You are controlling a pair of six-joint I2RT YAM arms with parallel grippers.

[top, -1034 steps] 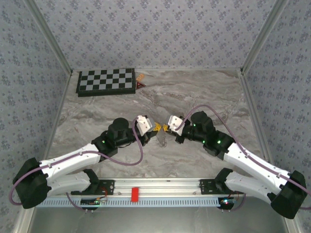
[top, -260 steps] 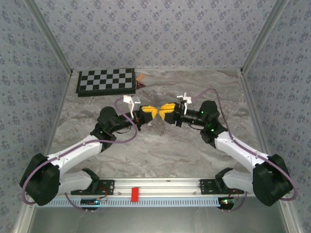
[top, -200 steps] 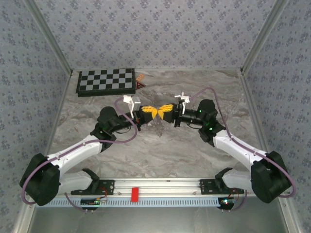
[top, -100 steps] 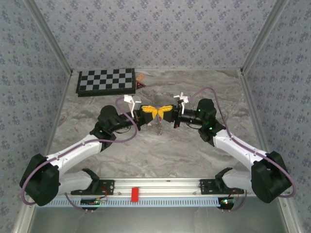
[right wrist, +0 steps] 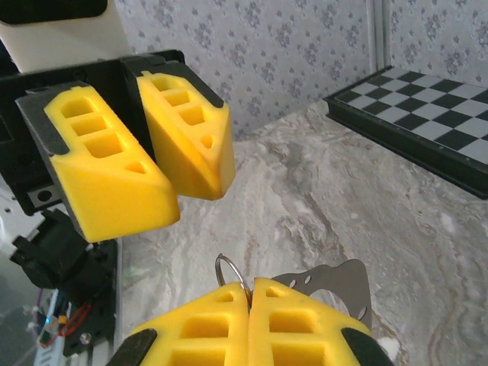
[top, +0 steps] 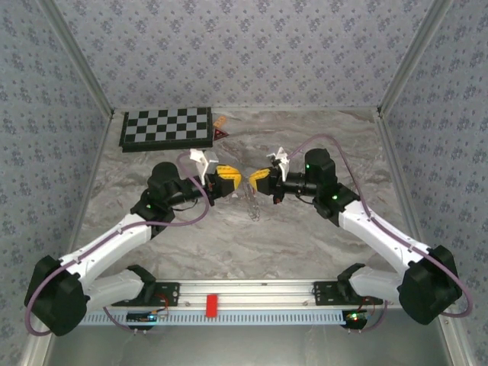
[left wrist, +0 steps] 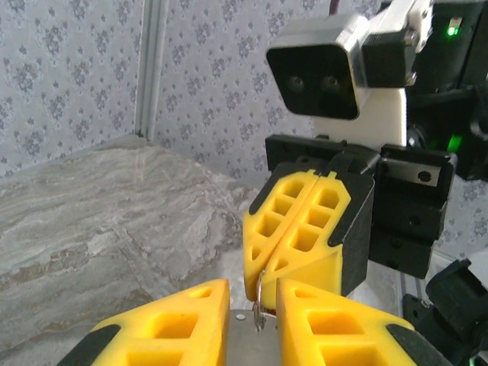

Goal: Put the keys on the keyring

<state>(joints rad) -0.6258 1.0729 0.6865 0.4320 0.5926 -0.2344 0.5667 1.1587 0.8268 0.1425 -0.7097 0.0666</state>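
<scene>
The keyring (right wrist: 229, 268) is a thin silver loop sticking up from the tips of my right gripper (right wrist: 249, 288), which is shut on it. In the left wrist view the keyring (left wrist: 260, 299) shows edge-on below the shut right fingers (left wrist: 305, 229). My left gripper (left wrist: 252, 301) stands open in front of it. From the right wrist its yellow fingers (right wrist: 191, 145) sit parted, a short way off the ring. From above, both grippers (top: 226, 181) (top: 259, 181) face each other above the table with a holed metal plate dangling between.
A chessboard (top: 166, 127) lies at the back left, with an orange-brown triangular piece (top: 220, 128) beside it. A red block (top: 211, 305) sits on the front rail. Patterned walls close in three sides of the marble table (top: 305, 229).
The two grippers were tip to tip. My left gripper has opened and drawn back to the left, leaving a gap. The right gripper stays shut with the ring.
</scene>
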